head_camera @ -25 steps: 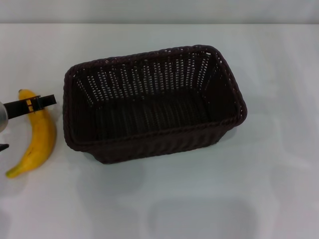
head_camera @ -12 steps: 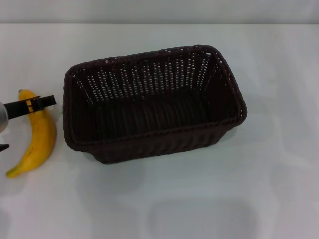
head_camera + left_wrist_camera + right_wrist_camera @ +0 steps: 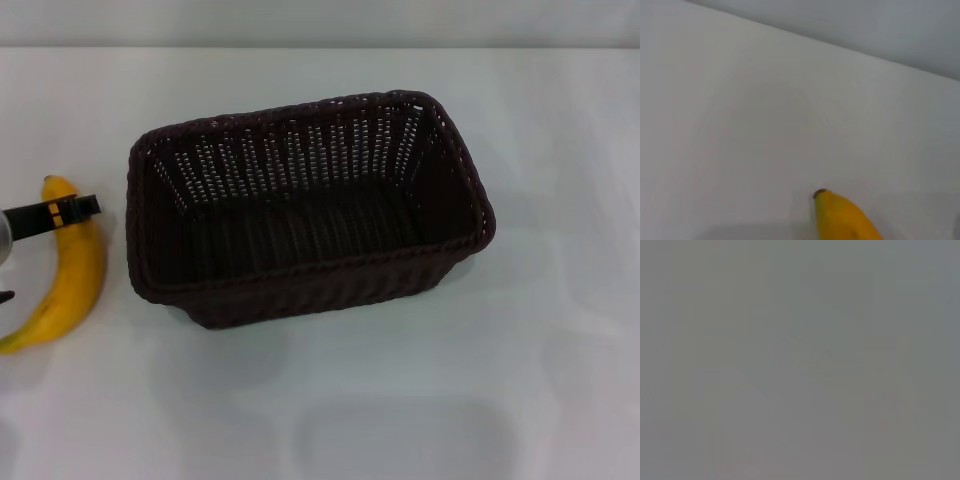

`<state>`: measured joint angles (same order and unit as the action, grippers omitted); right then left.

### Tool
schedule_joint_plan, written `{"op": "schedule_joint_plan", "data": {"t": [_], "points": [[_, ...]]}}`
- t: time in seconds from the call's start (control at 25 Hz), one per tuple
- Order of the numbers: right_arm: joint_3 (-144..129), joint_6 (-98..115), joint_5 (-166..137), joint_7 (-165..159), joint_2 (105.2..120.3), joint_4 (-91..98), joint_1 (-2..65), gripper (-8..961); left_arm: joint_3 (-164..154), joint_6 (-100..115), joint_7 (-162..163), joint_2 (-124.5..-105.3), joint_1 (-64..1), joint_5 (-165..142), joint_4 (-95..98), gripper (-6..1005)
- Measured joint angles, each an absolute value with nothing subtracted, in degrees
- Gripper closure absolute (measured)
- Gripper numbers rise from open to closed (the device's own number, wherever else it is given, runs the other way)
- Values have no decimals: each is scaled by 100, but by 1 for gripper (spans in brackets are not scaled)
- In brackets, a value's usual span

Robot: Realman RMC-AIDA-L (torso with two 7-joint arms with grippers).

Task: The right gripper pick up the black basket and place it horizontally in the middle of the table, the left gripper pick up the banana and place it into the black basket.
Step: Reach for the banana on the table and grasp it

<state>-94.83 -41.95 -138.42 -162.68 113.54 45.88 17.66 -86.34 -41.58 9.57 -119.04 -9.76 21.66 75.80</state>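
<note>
The black basket [image 3: 305, 205] stands upright and empty on the white table [image 3: 500, 380], long side across, near the middle. The yellow banana [image 3: 72, 275] lies left of the basket, and its lower tip reaches the picture's left edge. My left gripper [image 3: 40, 217] comes in from the left edge. Its black part with the yellow mark lies across the banana's upper end. The left wrist view shows only the banana's dark-tipped end [image 3: 842, 215] on the table. The right gripper is out of view, and its wrist view shows plain grey.
The table's far edge [image 3: 320, 47] runs along the top of the head view. Bare tabletop lies in front of and to the right of the basket.
The left gripper has shifted a little to the left. The banana has shifted and turned with it, so its lower tip now touches the picture's left edge. The basket has not moved.
</note>
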Motion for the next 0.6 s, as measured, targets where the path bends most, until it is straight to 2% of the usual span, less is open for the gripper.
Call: {"op": "schedule_joint_plan", "data": {"t": [0.16, 0.6], "points": [[-9483, -4199, -13843, -16269, 11354, 4599, 1766, 116, -8598, -4167, 958, -11903, -982, 2190, 7548, 383], [-9483, -4202, -13842, -16268, 11346, 4648, 1767, 116, -8539, -4184, 964, -11905, -1051, 2186, 7540, 494]]}}
